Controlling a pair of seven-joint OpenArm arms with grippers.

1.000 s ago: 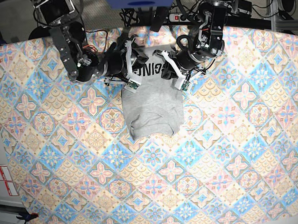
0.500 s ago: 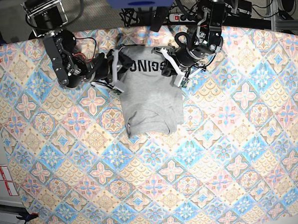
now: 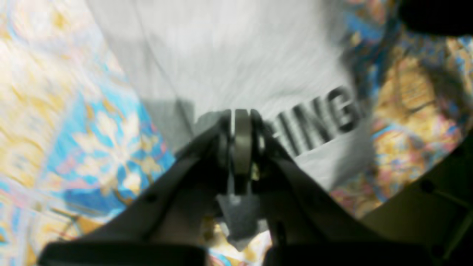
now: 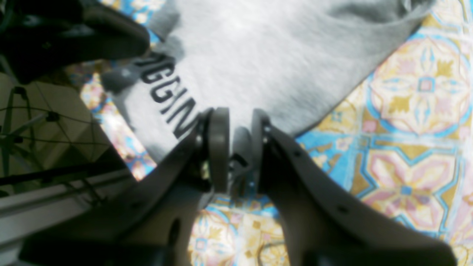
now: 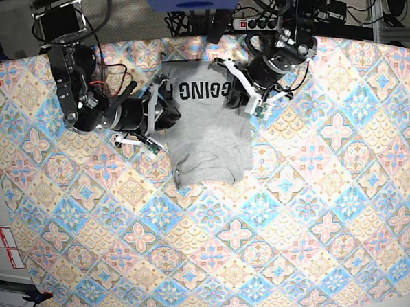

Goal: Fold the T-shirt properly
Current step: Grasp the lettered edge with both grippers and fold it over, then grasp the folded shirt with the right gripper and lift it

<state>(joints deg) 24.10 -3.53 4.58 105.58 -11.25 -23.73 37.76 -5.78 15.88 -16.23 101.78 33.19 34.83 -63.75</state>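
Seeing my left gripper [image 3: 238, 142] shut on nothing above T-shirt [image 5: 209, 136] edge, right gripper [image 4: 236, 147] part open and empty above its other edge, tablecloth [image 5: 298, 224] underneath

Both wrist views motion-blurred, T-shirt [image 5: 207, 129] lettering partly hidden by the arms at 12 o'clock, first letters unreadable, right gripper [image 4: 238, 127] empty, tablecloth [image 5: 298, 224] edges cropped

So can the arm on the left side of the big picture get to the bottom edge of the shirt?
Probably yes. That arm's tool sits beside the shirt, and only bare tablecloth lies between it and the bottom edge. Nothing blocks the way, and its pads look free of cloth right now.
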